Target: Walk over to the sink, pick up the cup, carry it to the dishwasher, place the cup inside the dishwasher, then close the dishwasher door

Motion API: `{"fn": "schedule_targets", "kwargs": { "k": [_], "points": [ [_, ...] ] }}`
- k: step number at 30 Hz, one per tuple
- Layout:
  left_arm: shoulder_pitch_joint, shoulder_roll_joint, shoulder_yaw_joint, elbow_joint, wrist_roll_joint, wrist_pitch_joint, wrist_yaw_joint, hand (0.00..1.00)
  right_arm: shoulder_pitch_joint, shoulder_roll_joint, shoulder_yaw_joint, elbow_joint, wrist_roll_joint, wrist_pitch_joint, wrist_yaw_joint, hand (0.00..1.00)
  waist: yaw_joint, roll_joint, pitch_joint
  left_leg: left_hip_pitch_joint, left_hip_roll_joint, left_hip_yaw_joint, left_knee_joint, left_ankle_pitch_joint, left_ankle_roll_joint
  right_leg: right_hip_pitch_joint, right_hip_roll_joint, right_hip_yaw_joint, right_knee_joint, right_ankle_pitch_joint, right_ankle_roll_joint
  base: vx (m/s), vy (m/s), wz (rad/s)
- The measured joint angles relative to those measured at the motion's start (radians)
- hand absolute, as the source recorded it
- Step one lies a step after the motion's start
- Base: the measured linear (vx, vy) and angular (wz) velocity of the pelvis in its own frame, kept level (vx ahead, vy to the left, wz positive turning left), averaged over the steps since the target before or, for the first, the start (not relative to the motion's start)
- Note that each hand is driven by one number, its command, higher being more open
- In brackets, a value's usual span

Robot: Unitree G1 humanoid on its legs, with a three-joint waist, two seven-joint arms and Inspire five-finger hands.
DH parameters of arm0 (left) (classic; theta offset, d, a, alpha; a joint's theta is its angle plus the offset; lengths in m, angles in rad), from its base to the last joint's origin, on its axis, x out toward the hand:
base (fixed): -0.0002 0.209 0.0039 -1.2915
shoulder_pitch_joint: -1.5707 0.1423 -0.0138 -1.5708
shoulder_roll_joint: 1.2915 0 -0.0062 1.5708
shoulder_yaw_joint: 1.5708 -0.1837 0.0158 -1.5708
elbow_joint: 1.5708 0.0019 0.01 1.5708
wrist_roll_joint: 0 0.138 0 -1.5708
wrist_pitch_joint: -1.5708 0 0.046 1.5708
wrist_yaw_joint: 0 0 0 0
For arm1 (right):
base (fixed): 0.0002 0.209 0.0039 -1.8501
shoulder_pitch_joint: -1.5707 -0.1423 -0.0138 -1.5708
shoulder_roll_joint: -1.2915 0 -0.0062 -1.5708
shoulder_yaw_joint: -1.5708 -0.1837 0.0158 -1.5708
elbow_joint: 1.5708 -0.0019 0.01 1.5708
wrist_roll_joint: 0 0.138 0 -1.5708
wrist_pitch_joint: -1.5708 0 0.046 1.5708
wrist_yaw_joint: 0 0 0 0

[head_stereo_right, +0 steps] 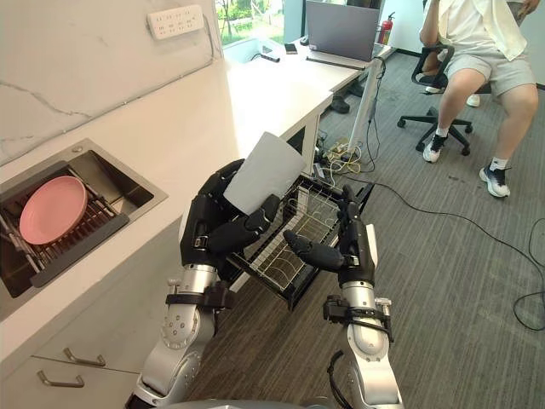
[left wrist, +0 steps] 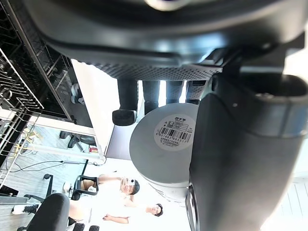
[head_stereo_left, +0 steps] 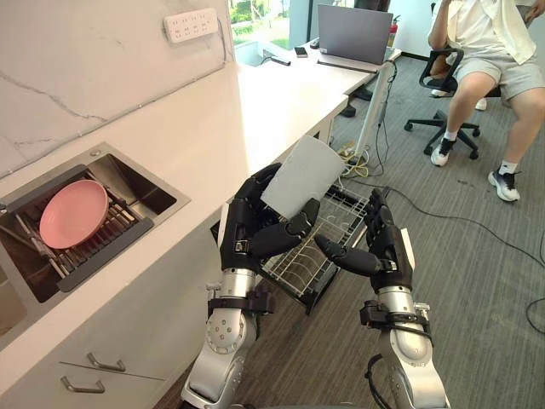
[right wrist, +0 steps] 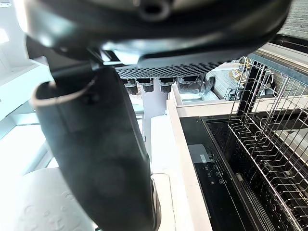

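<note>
Currently our left hand [head_stereo_left: 251, 232] grips a grey cup [head_stereo_left: 303, 175] above the dishwasher rack [head_stereo_left: 300, 266]; our right hand [head_stereo_left: 387, 249] hovers beside, fingers relaxed.

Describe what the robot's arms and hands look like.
The left arm and right arm are silver-grey metal with round joint housings and black wrist bands. The left robot hand and right robot hand are black, with jointed fingers and textured palms.

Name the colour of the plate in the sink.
Pink; the plate shows best in the left eye view.
</note>
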Motion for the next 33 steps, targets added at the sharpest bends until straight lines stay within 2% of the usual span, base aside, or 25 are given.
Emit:
{"fn": "schedule_targets", "kwargs": {
  "k": [7,11,18,24,33],
  "points": [
    [0.0,0.0,0.012,0.0,0.0,0.0,0.003,0.0,0.0,0.0,-0.003,-0.017,0.092,-0.001,0.024,1.0,0.0,0.0,-0.021,0.005,0.002,0.0,-0.039,0.022,0.0,-0.003,0.007,-0.022,-0.016,0.005,0.008,-0.01,-0.029,-0.01],
    [0.0,0.0,0.06,0.002,0.0,0.0,0.033,0.0,0.0,0.001,-0.001,-0.063,0.157,-0.005,0.042,1.0,-0.001,-0.002,-0.029,0.017,0.003,0.002,-0.05,0.032,-0.002,0.006,0.008,-0.028,-0.028,0.008,0.013,-0.05,-0.023,-0.02],
    [-0.005,0.0,0.136,0.042,0.0,-0.001,0.07,0.0,-0.001,0.018,0.028,-0.109,0.322,-0.037,0.077,1.0,0.0,-0.021,-0.051,0.019,0.001,0.003,-0.073,0.065,-0.006,0.003,0.008,-0.03,-0.04,0.01,0.017,-0.08,-0.027,-0.01],
    [-0.011,0.0,0.138,0.088,-0.001,-0.001,0.071,0.0,-0.008,0.018,0.071,-0.146,0.406,-0.048,0.112,1.0,-0.004,-0.025,-0.063,0.013,-0.001,0.004,-0.079,0.077,-0.007,-0.003,0.008,-0.026,-0.049,0.027,0.02,-0.08,-0.006,-0.01],
    [-0.013,-0.012,0.133,0.089,-0.001,-0.001,0.069,0.0,-0.023,0.022,0.139,-0.145,0.455,-0.048,0.129,1.0,-0.007,-0.028,-0.067,-0.003,-0.005,-0.003,-0.093,0.093,-0.004,-0.014,0.004,-0.036,-0.066,0.037,0.019,-0.01,-0.002,0.02]
  ]
}}
